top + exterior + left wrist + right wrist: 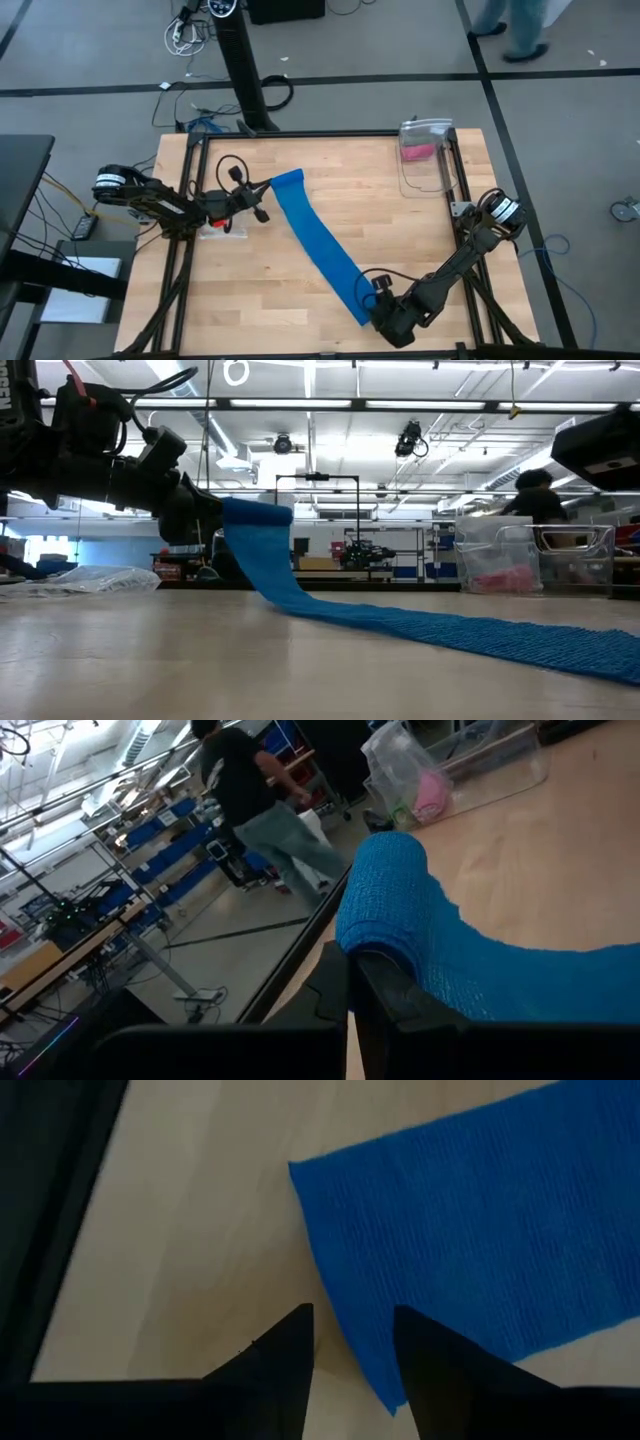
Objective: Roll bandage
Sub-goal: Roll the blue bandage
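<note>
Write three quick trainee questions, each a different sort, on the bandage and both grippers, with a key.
1. True or false: the left gripper holds one end of the bandage off the table.
2. The right gripper is: A) shut on the bandage, B) open at the bandage's other end, C) over the clear bin.
3. Fill in: the bandage lies mostly ____, not rolled.

Key: 1 true; 2 B; 3 flat.

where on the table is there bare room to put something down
Bare wood lies between the bandage and the clear bin on the right side, and in the near left corner below the left gripper. It is crowded along the bandage's diagonal, at the left gripper holding its far end, and at the right gripper by its near end.
</note>
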You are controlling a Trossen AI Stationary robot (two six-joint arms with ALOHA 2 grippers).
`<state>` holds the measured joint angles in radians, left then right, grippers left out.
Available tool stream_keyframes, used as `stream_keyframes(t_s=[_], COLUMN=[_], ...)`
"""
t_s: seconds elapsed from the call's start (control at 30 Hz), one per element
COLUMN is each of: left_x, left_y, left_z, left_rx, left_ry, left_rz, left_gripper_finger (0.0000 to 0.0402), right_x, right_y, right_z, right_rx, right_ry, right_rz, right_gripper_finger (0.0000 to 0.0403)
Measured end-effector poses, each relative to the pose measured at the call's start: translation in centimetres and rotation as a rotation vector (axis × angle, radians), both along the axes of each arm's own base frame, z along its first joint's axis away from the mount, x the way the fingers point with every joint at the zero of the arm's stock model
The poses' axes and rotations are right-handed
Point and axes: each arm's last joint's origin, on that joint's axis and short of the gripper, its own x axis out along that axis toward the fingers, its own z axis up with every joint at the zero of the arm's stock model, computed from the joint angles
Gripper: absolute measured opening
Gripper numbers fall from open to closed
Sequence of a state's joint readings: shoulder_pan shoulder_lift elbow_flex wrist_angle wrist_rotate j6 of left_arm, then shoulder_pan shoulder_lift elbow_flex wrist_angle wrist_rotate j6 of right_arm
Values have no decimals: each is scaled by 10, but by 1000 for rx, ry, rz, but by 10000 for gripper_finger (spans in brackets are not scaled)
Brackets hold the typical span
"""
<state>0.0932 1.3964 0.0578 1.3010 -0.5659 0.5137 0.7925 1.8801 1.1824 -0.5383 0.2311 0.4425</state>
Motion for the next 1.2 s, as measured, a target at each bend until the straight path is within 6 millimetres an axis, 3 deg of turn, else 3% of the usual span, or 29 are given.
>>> stream_keyframes(t_s=[0.37, 0.57, 0.77, 0.9, 1.07, 1.2], left_x=[1, 3, 2, 1, 1, 0], left_y=[1, -3, 0, 4, 4, 3], left_z=[0, 1, 1, -1, -7, -12], left_rx=[-45, -117, -112, -115, -132, -149], left_ry=[-36, -81, -83, -67, -5, 39], left_rz=[-46, -193, -149, -121, -115, -120], left_gripper_finger=[6, 6, 6, 6, 6, 6], right_x=[2, 4, 17, 25, 32, 42], right_y=[0, 0, 10, 16, 13, 6], right_z=[-17, -5, 44, 90, 146, 175], right_rx=[-32, -118, -212, -299, -423, -518], right_ry=[15, -15, -96, -201, -356, -461], right_rz=[29, 22, 5, -2, -37, -44], right_gripper_finger=[106, 16, 4, 3, 2, 1])
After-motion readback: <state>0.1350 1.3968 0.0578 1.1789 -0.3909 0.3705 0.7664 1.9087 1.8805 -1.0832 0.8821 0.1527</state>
